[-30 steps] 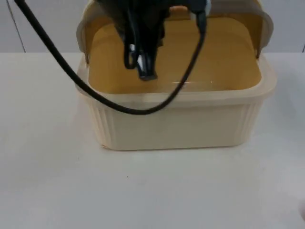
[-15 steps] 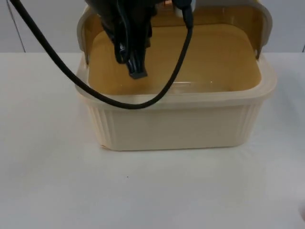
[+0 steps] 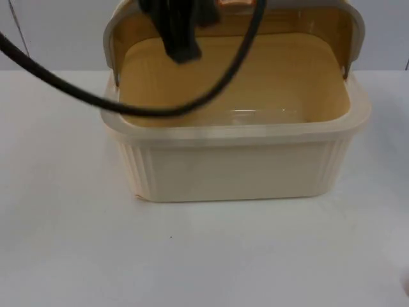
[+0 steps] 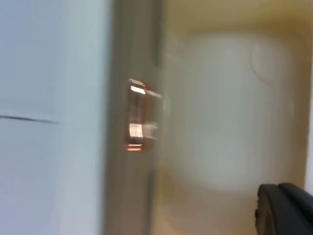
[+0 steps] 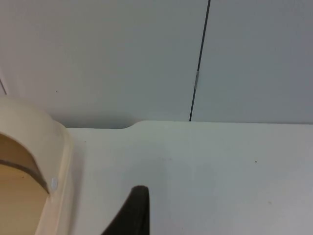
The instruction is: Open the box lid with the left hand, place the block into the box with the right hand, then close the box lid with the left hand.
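A cream plastic box (image 3: 233,163) with rounded corners and a ribbed front wall stands on the smooth white bench (image 3: 192,256). Its cream lid (image 3: 307,29) stands upright at the back, with a small shiny orange latch (image 4: 136,115) on its edge. The left claw (image 3: 182,45) hangs over the box's back left part, close to the lid; whether it is wide or narrow cannot be told. The right claw's black fingertip (image 5: 131,213) sits low over bare bench beside the box's outer wall.

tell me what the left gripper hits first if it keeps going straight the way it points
Probably the box's floor: the left gripper hangs over the box, and its wrist view looks down into it. Depth is unclear.
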